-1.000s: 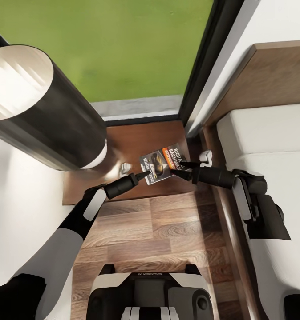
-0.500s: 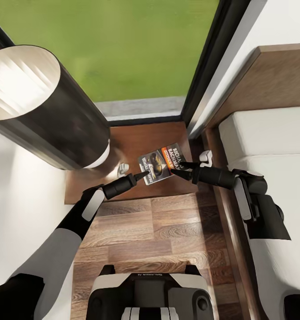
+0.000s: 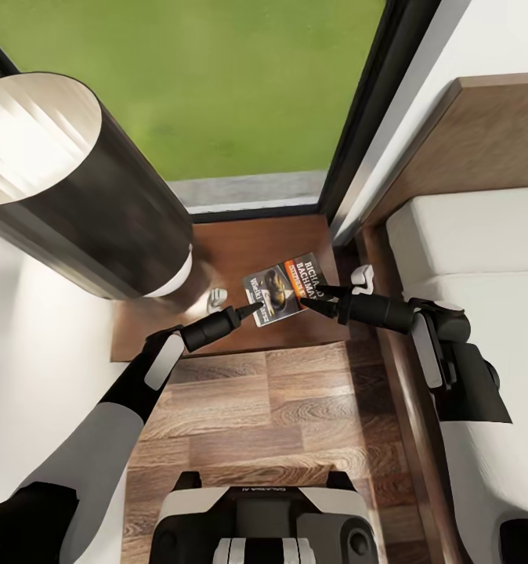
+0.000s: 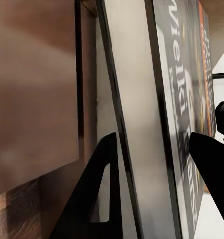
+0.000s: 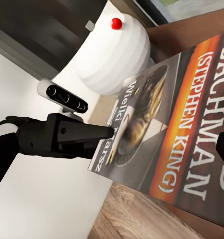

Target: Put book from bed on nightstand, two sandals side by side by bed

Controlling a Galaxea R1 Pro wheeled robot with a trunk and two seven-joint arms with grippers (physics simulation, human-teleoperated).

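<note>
Dark-brown nightstand (image 3: 217, 258) between a window and the bed (image 3: 483, 235), under a black-shaded lamp (image 3: 68, 188). Both grippers hold the book (image 3: 283, 288) just above its top: left gripper (image 3: 252, 308) and right gripper (image 3: 309, 299) pinch opposite edges. Placing step; next, lower it flat and let go.

A black lamp shade (image 3: 68, 184) on a white base (image 5: 112, 55) stands beside the left hand; grass (image 3: 217, 86) lies beyond.

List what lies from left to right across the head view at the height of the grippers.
Lamp → left gripper → book → right gripper → bed.
</note>
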